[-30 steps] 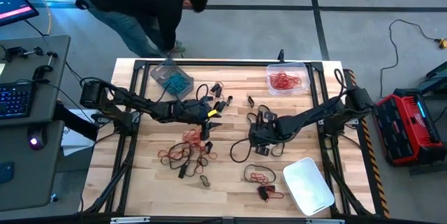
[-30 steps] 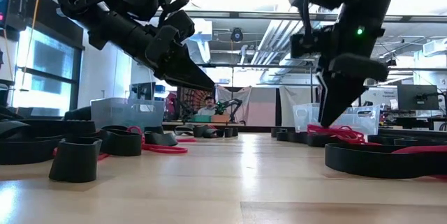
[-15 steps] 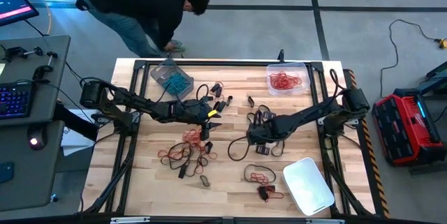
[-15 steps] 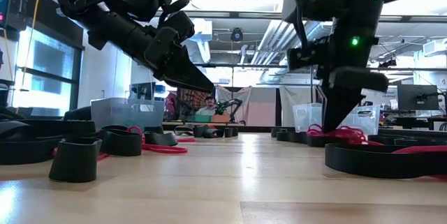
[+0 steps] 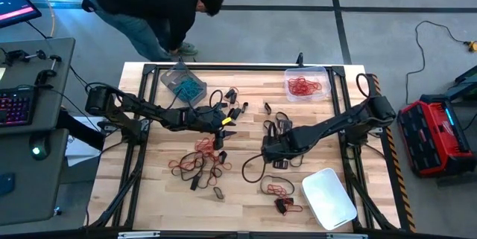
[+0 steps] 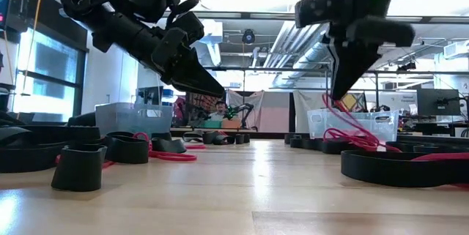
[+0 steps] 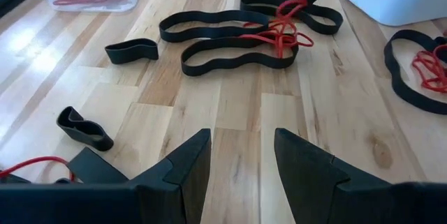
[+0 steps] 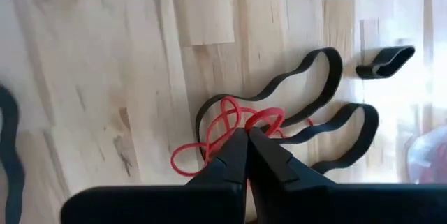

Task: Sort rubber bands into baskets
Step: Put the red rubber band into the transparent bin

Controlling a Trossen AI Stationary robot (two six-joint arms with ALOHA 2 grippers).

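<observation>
Right wrist view: right claw (image 8: 246, 135) pinched shut on a tangle of red rubber bands (image 8: 230, 130), red strands trailing to the tabletop (image 8: 105, 77) among long black bands (image 8: 307, 84). Low view shows the red loops stretched taut from the raised claw tip down to the wood, so the pick looks under way, not finished.

Step in hand, as I judge it: lifting red bands clear of the black ones. Next move calls for a lift high enough to free the strands, then a carry toward 1 o'clock to the basket with red bands (image 5: 305, 84) at the far edge. Risk: a black band snagged and dragged along.

High view, near to far: white basket (image 5: 329, 197) at 5 o'clock; right claw at centre, slightly toward 4 o'clock; left claw (image 5: 226, 121) near centre, fingers apart, holding nothing, hovering over loose bands; basket with blue bands (image 5: 183, 83) at 11 o'clock.
</observation>
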